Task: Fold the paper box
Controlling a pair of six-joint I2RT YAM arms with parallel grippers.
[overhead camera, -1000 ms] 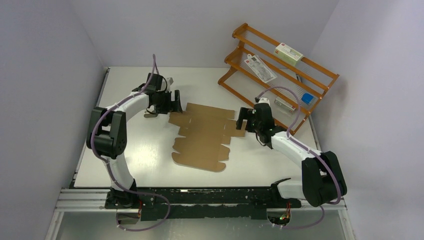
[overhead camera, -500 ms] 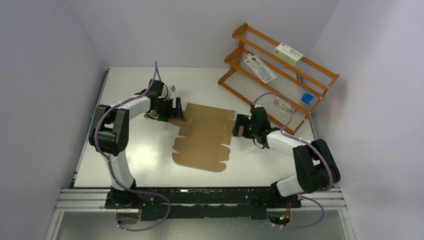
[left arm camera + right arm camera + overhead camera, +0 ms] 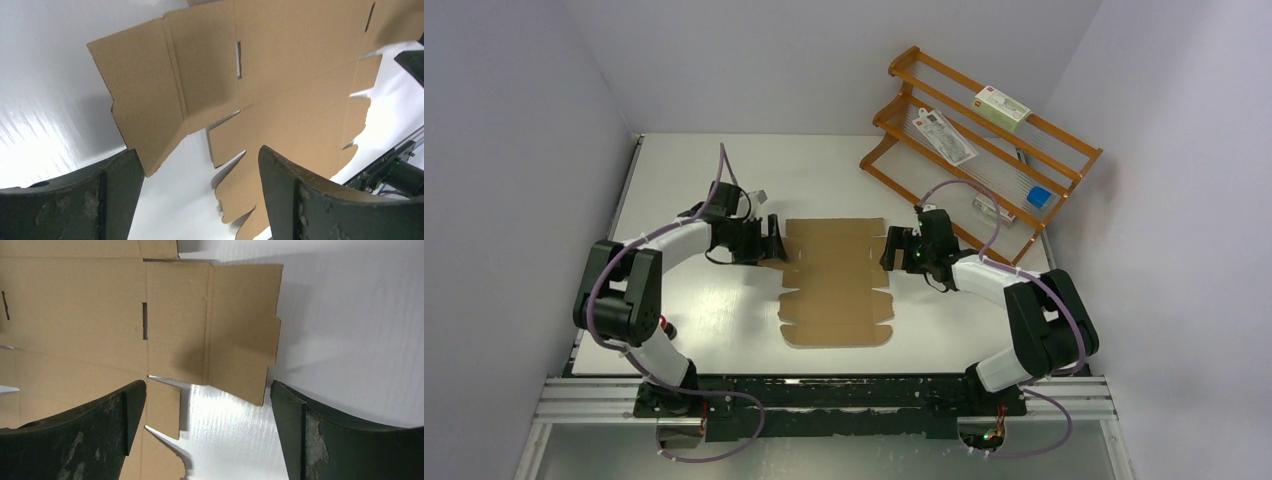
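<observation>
On table, paper box lies flat: looks light, stiff panels, hinging at creases. Left gripper, right gripper: jaws spread, empty; take side flaps.

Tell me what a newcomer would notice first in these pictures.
The flat brown paper box lies unfolded mid-table. The left tool and right tool, both open, flank its far side flaps, one on each side. An orange rack holding white packages stands at the far right corner.
</observation>
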